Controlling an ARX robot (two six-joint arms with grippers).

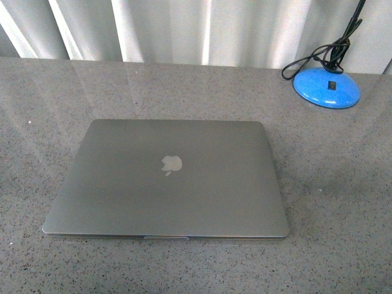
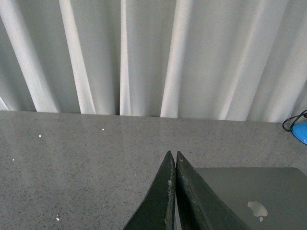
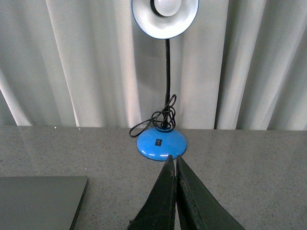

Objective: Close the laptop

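Pincers pressed together and holding nothing, left (image 2: 173, 191) and right (image 3: 174, 196), hang over the counter (image 1: 331, 184) with the laptop (image 1: 168, 180) lying between them, lid already flat, and the lamp (image 3: 162, 143) just beyond the right one.

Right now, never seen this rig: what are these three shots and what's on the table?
It is a two-armed robot. One picture comes from a camera on its body, the other two from cameras on each wrist. The body camera shows a grey speckled table with a closed laptop lying flat, lid down, logo up, and a blue lamp base with a coiled cord behind it to the right. The dark wedges are the left end effector and right end effector, both shut and holding nothing.
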